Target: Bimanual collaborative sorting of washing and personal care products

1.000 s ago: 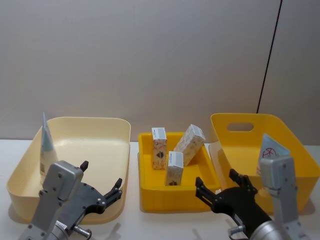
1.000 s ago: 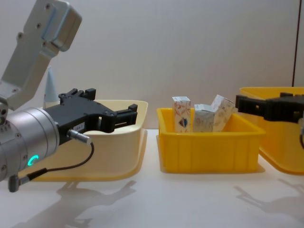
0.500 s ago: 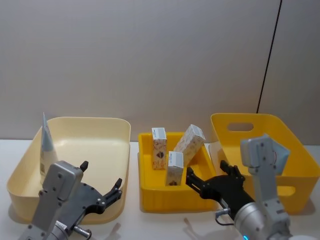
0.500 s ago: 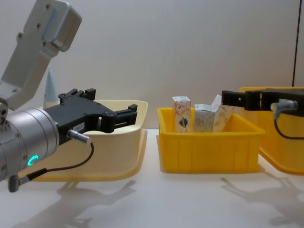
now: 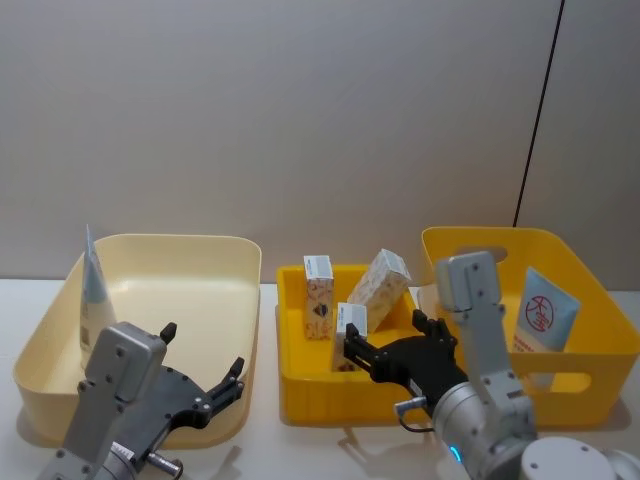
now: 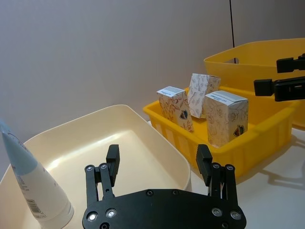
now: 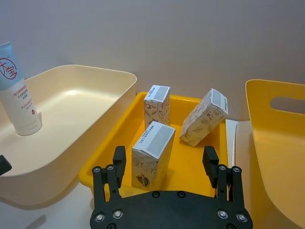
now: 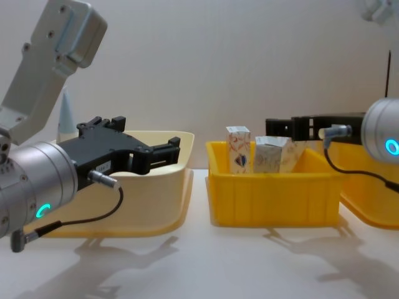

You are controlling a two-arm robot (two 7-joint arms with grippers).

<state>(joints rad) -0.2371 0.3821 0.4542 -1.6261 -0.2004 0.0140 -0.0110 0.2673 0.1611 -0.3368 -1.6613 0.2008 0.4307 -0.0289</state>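
Observation:
Three small printed cartons (image 5: pixel 318 282) (image 5: pixel 379 288) (image 5: pixel 349 325) stand in the middle yellow bin (image 5: pixel 310 395). One pale blue tube (image 5: pixel 93 300) leans upright in the cream bin (image 5: pixel 150 250). Another tube (image 5: pixel 540 312) rests in the right yellow bin (image 5: pixel 480 245). My right gripper (image 7: pixel 164 156) hangs open just above and in front of the front carton (image 7: pixel 152 155), touching nothing. My left gripper (image 6: pixel 158 155) is open and empty over the cream bin's near right corner.
The three bins stand side by side with narrow gaps of white table (image 8: pixel 199 261) between them. Bare table lies in front of the bins. A grey wall (image 5: pixel 300 120) closes off the back.
My right arm has swung left, from in front of the right bin to over the middle bin, uncovering the tube in the right bin. The left arm has not moved.

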